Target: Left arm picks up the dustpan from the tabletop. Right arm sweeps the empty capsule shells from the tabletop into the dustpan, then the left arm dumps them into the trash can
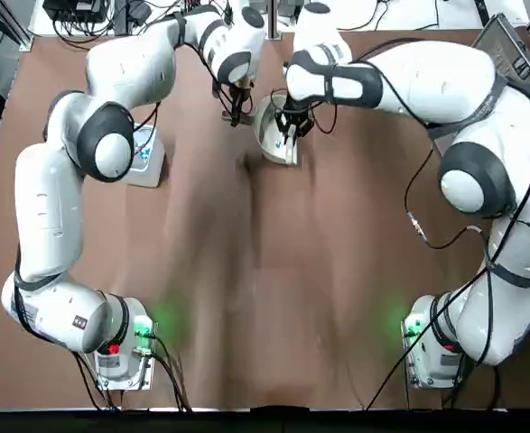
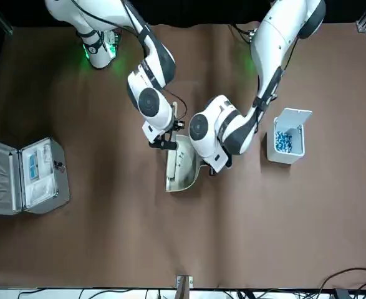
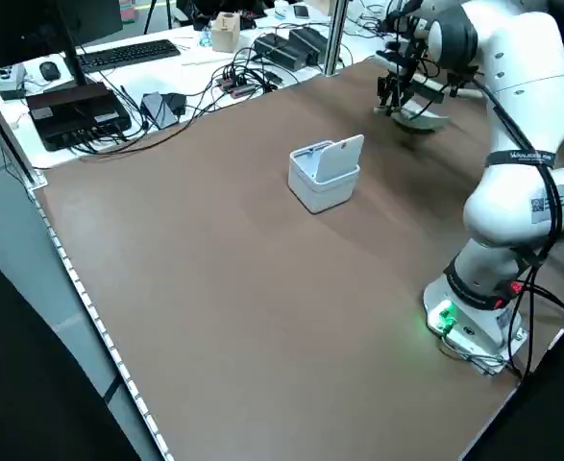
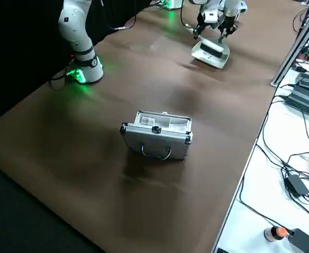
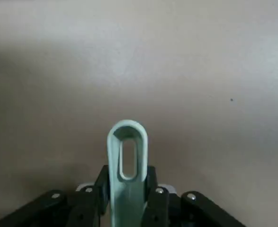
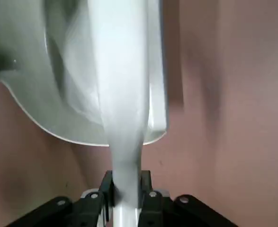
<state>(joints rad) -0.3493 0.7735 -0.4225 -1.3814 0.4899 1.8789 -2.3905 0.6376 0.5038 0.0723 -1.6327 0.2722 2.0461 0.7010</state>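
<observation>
The pale dustpan (image 2: 187, 169) sits low at the table's far middle, also in the top view (image 1: 269, 126). My left gripper (image 2: 215, 167) is shut on its thin looped handle (image 5: 126, 156). My right gripper (image 2: 164, 144) is shut on a slim white brush (image 2: 172, 167), whose head lies across the dustpan's scoop (image 6: 53, 71). From overhead the left gripper (image 1: 237, 115) is just left of the pan and the right gripper (image 1: 292, 131) is above it. The white trash can (image 2: 287, 144) stands with its lid up and blue-white bits inside. No capsule shells show on the tabletop.
A silver metal case (image 2: 24, 177) lies open on the table's right side, also in the right side view (image 4: 157, 134). The trash can (image 1: 145, 155) stands under the left arm's elbow. Cables and desk equipment lie beyond the far table edge.
</observation>
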